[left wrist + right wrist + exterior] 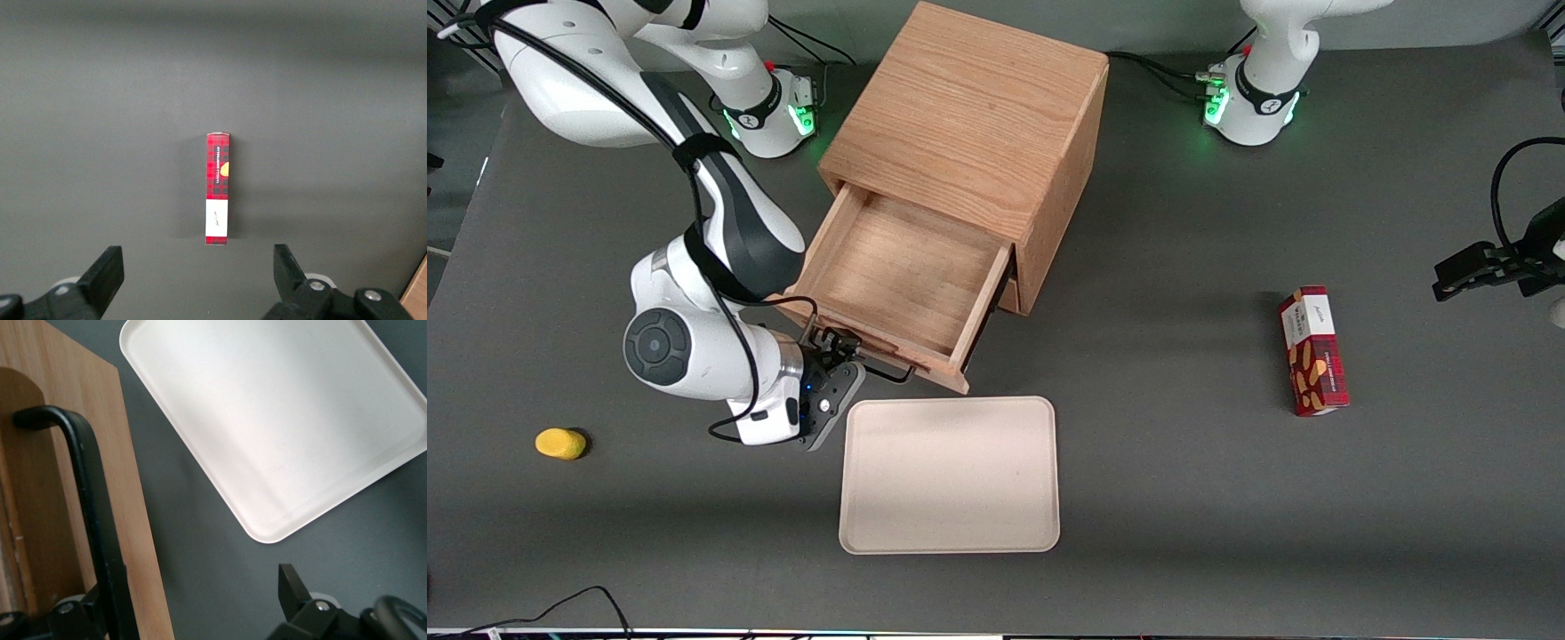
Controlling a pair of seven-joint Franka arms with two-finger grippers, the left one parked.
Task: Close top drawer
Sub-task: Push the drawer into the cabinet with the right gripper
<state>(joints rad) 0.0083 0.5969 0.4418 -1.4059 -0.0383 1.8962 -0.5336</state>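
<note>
The top drawer [903, 276] of the light oak cabinet [969, 116] stands pulled far out, and its shallow wooden tray is empty. Its black wire handle [885, 372] sits on the drawer front, which faces the front camera. My right gripper [838, 342] is open at the end of the drawer front nearer the working arm's end of the table. In the right wrist view the gripper [193, 603] straddles the edge of the drawer front [87, 460]. The handle [87, 500] runs close beside one finger [80, 610]. The gripper holds nothing.
A cream tray [950, 476] lies empty on the table just nearer the front camera than the drawer, and it shows in the right wrist view [280, 420]. A yellow object [560, 443] lies toward the working arm's end. A red snack box [1313, 351] lies toward the parked arm's end.
</note>
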